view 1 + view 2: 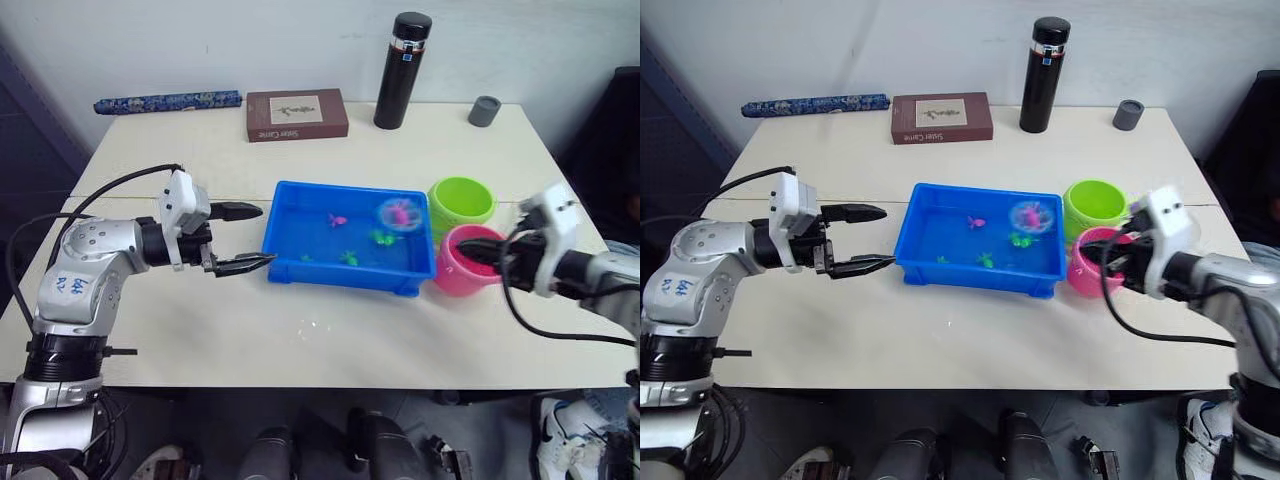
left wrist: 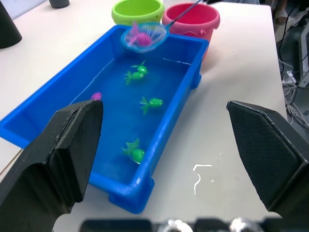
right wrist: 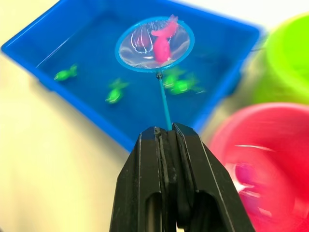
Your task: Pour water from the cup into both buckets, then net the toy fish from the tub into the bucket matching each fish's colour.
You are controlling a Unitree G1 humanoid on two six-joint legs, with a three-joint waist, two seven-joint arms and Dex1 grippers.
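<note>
1. Behind the work area, at the far edge of the bench, stand a tall black flask, a small grey cup, a brown book and a rolled blue patterned bundle; all sit well apart from the tub.
2. Nothing lies between the tub and the 2 buckets, which stand just beside its right end: the lime green bucket farther back, the pink bucket nearer, the 2 touching or nearly so.
3. The tub is bright blue, shallow and rectangular; 4 green fish and 1 pink fish lie in it.
4. The right hand is clamped on the thin handle of the net, over the pink bucket.
5. The net's light blue hoop hangs above the tub's right end near the green bucket, with a pink fish in the net.
6. The left hand hovers just beside the tub's left end, fingers spread wide, holding nothing.
</note>
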